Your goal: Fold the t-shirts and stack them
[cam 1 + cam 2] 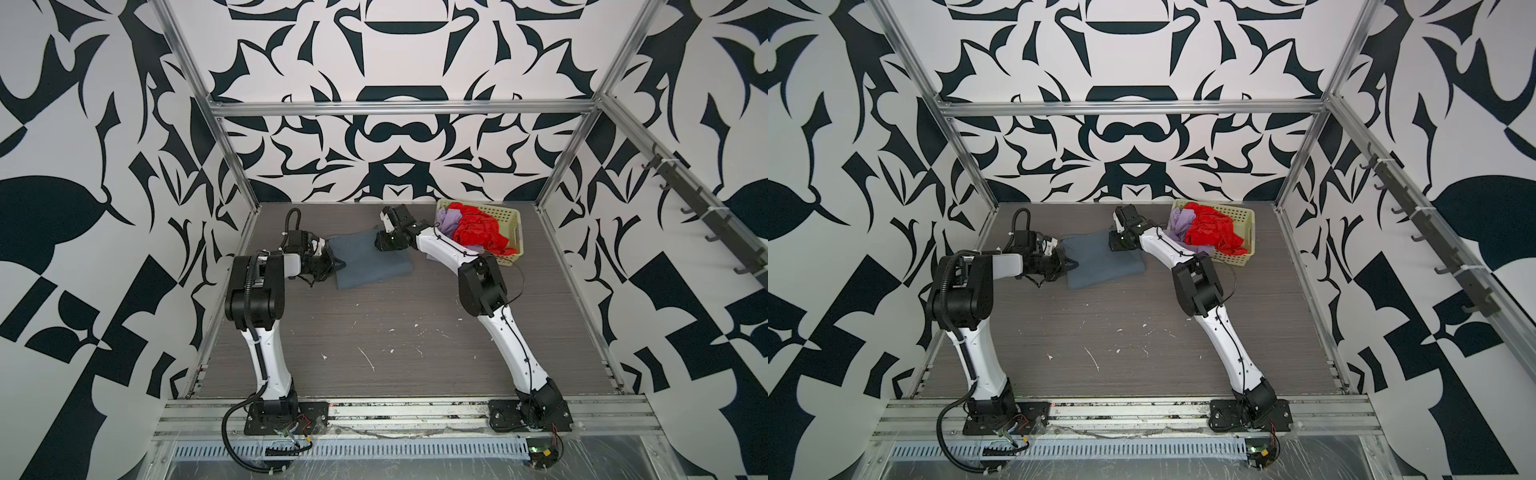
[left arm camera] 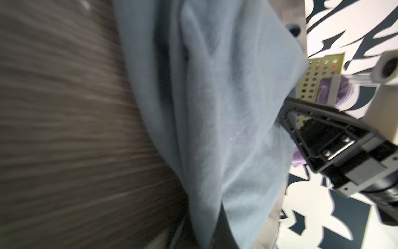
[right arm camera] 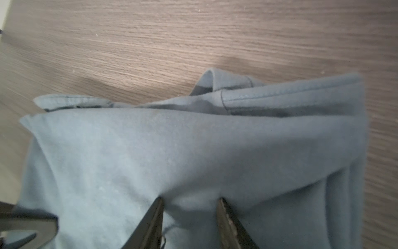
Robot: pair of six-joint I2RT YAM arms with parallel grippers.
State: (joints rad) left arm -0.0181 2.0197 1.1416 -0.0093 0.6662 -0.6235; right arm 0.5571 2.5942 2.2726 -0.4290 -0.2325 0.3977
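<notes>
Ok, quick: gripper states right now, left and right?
Left gripper: closed on an edge of the blue-grey t-shirt.
Right gripper: partly open, tips pressed onto the same shirt, with cloth bunched between them.

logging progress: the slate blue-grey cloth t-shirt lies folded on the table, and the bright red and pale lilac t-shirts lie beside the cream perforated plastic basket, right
Not quite: both top views show the bright red t-shirt and the pale lilac t-shirt bunched inside the cream perforated plastic basket, not beside it. The slate blue-grey cloth t-shirt does lie folded on the table.
</notes>
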